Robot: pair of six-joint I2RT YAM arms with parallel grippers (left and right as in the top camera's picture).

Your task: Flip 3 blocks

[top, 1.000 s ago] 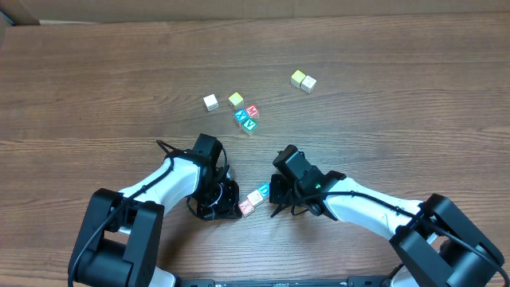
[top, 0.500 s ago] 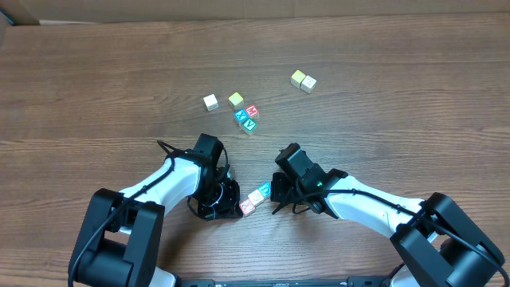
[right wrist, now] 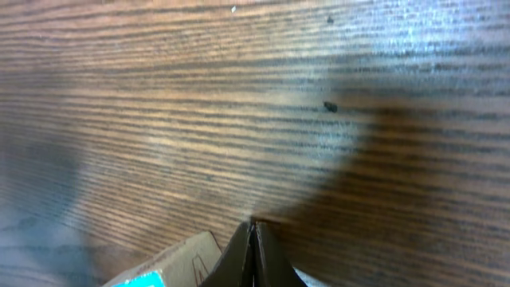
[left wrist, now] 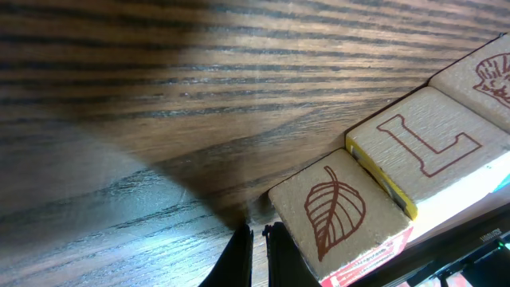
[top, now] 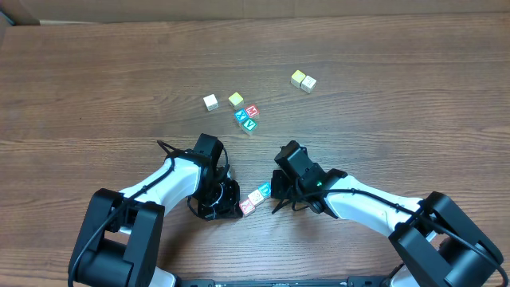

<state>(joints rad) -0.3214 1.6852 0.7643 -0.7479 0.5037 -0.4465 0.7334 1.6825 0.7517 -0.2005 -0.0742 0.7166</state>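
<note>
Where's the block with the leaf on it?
In the left wrist view, the leaf block sits lower right, against the L block, beside the left arm's shut fingers.

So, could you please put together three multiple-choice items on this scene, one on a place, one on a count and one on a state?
1. Where does the row of three blocks lie?
A. beside the yellow pair
B. between the left gripper and the right gripper
C. stacked on the green V cube

2. How many other blocks lie apart from that row?
A. four
B. ten
C. seven

3. How do the two grippers stand?
A. both shut
B. both wide open
C. left open, right shut

Answers:
1 B: the overhead view shows a gripper at each end of the row.
2 C: the overhead view shows a group of five and two more farther right.
3 A: each wrist view shows the tips closed together, holding nothing.
</note>
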